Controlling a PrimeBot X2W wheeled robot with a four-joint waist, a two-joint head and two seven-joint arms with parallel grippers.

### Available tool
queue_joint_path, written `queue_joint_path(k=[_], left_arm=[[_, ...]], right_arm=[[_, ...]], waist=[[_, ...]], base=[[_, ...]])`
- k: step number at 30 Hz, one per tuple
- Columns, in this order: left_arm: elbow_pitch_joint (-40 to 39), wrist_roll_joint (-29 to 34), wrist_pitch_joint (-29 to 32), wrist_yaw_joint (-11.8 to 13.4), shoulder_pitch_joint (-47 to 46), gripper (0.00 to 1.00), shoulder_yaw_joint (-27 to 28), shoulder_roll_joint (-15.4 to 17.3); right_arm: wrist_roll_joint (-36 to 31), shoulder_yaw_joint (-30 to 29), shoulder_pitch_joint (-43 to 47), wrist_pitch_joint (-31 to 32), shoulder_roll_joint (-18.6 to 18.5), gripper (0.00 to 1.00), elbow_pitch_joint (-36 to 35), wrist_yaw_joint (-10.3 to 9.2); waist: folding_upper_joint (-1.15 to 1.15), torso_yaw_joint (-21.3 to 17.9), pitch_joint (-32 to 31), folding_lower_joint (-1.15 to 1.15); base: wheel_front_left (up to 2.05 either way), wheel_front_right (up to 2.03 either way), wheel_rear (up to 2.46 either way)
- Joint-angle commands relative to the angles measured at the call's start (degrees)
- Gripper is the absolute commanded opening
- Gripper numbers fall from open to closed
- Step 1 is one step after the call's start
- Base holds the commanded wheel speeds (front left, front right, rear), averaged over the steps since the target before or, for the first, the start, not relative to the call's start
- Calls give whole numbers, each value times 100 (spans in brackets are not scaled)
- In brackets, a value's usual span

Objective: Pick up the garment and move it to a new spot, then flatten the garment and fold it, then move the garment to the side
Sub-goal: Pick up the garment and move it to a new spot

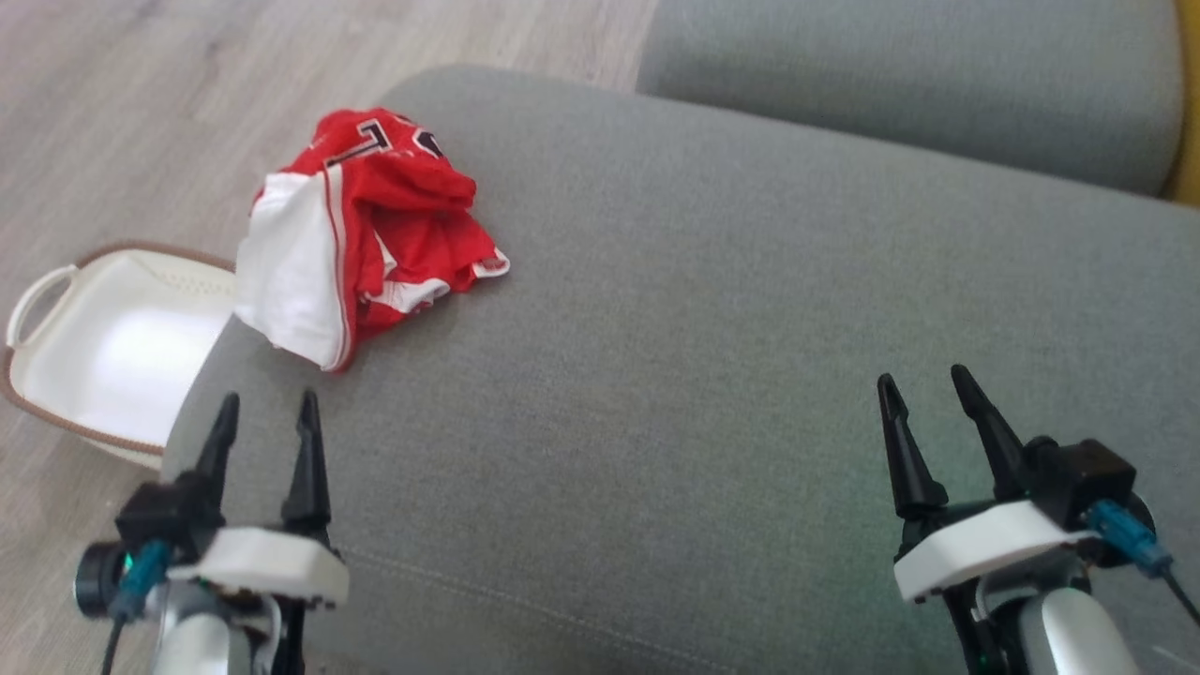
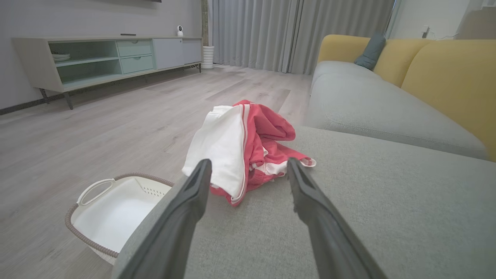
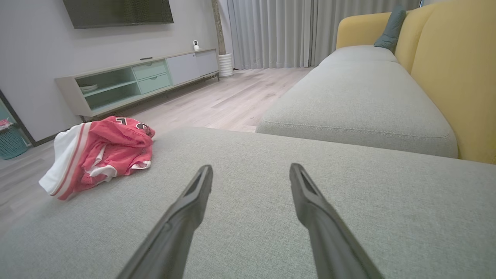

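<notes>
Currently left gripper (image 1: 268,398) and right gripper (image 1: 923,375) hover, fingers forward, over the near edge of the grey fabric sofa cushion (image 1: 656,375), jaws apart, empty. The crumpled red-and-white jersey (image 1: 366,225) lies at its far-left corner. The right wrist view adds a dark wall-mounted screen (image 3: 118,11).

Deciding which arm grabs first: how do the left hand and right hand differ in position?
The left hand sits close to the crumpled red-and-white garment; the right hand is far across the grey fabric cushion from it. The left hand points toward the garment, the right hand toward bare cushion. Both are open and hold nothing.

garment (image 1: 366,225) red, white panels, black numerals; sofa (image 1: 712,375) grey; basket (image 1: 112,347) white
</notes>
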Motion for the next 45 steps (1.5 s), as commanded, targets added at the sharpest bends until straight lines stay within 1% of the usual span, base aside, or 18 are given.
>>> queue_joint_path(k=[1,7,13,17,23,28,34,35,37,41,45], left_arm=[[-205,11,-70,39,-426,100,228,48],[-80,-113,-70,35,-987,100,330,38],[529,-253,-70,-11,-1875,100,514,136],[1258,-333,-70,-83,-2541,100,583,296],[2737,-474,-70,-183,-3508,100,624,573],[3961,-545,-26,-236,-4216,100,576,815],[4870,-620,238,-279,-4777,100,471,950],[4959,-630,244,-284,-4844,56,454,966],[5052,-642,182,-291,-4951,0,430,1008],[5041,-598,17,-278,-5016,0,379,1120],[4573,-504,-63,-143,-4923,0,364,1272]], right_arm=[[-48,130,-314,27,-29,100,-240,-5],[-256,106,-613,217,-29,100,-504,-5],[-493,20,-935,421,-79,100,-789,-5],[-560,0,-1114,531,-164,100,-939,-5],[-606,18,-1289,653,-249,100,-1063,-5],[-602,84,-1340,719,-288,100,-1073,-5],[-585,96,-1360,739,-281,100,-1075,-5],[-581,96,-1355,738,-278,100,-1071,-5],[-574,96,-1338,732,-272,100,-1058,-5],[-544,85,-1286,700,-249,100,-984,-5],[-479,39,-1161,592,-195,100,-845,-5]], waist=[[0,-48,168,0],[0,-211,894,0],[0,-311,1670,0],[0,-318,2056,0],[0,-246,2397,0],[0,-208,2472,0],[0,-182,2479,0],[0,-177,2469,0],[0,-172,2442,0],[0,-176,2295,0],[0,-183,1910,0]], base=[[0,0,0],[0,0,0],[0,0,0],[0,0,0],[0,0,0],[0,0,0],[0,0,0],[0,0,0],[0,0,0],[0,0,0],[0,0,0]])
